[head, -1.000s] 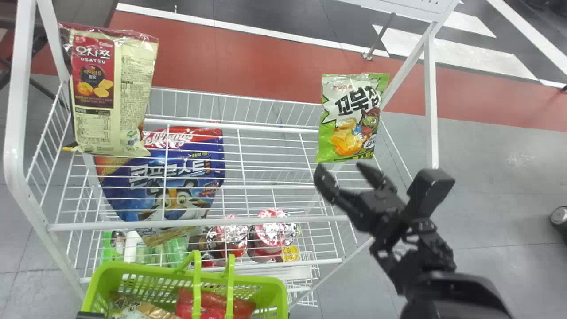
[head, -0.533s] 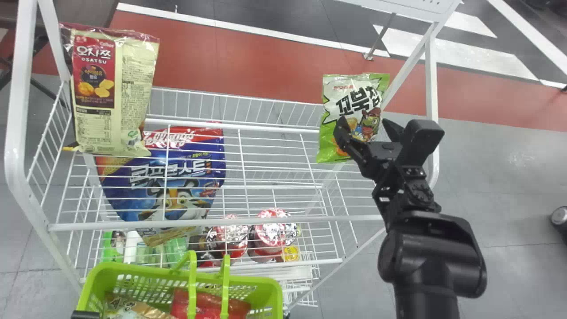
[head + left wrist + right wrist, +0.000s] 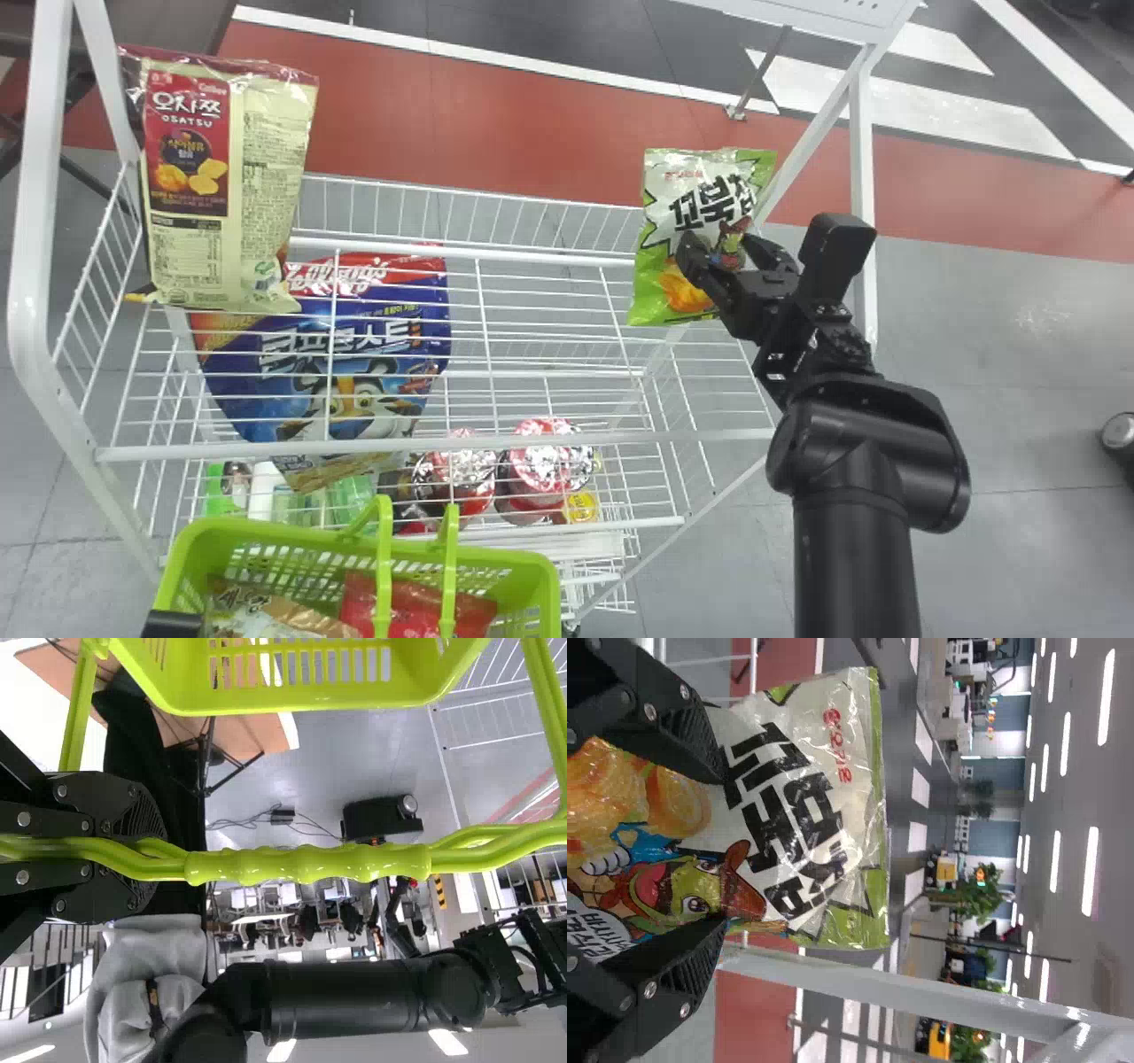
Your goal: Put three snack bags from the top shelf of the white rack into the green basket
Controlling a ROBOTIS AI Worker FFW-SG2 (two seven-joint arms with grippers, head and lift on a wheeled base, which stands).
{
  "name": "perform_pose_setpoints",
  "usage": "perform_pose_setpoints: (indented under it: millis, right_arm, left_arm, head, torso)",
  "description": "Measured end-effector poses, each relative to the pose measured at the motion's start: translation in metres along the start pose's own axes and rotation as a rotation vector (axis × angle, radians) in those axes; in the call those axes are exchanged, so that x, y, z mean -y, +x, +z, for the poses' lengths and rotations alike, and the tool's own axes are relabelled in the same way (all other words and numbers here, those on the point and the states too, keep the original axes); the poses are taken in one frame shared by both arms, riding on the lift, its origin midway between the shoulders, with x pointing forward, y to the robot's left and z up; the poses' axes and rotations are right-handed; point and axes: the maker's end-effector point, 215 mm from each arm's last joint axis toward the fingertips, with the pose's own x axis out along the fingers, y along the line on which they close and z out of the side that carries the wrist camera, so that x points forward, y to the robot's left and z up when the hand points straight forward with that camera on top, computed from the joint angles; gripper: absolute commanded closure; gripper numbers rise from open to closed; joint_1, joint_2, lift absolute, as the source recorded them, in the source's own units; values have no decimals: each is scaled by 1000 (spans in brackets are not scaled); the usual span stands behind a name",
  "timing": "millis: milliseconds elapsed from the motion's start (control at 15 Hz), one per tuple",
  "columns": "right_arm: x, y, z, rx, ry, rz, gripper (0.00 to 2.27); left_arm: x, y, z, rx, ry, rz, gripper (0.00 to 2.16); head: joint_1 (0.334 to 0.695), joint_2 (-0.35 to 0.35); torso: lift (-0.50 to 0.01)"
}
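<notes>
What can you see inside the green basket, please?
Inside the green basket lie a tan bag and a red bag; they hide whatever may be underneath them.

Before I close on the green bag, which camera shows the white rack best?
The head view: it shows the white rack from above, with its uprights, wire shelves and the green bag. The left wrist view shows some of its wirework beyond the green basket; the right wrist view, a white bar beside the bag.

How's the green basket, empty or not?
Not empty: a red bag and a gold-and-white bag lie inside the green basket.
</notes>
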Motion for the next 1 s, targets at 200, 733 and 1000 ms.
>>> perform_pose_setpoints:
  millis: [200,733,1000]
  right_arm:
    - [-4,-6,-24,-74,69,34,2044]
    - [-47,-83,-19,-100,129,146,2047]
    - [-75,-155,-2,-118,189,222,2047]
  left_arm:
    - [-1,1,0,-1,0,5,2152]
    - [0,0,3,0,8,4,2152]
    - [-1,-5,8,15,9,8,2152]
  head:
    - [695,-350]
    - [695,-350]
    - [695,-350]
  torso:
    - [0]
    - [0]
    - [0]
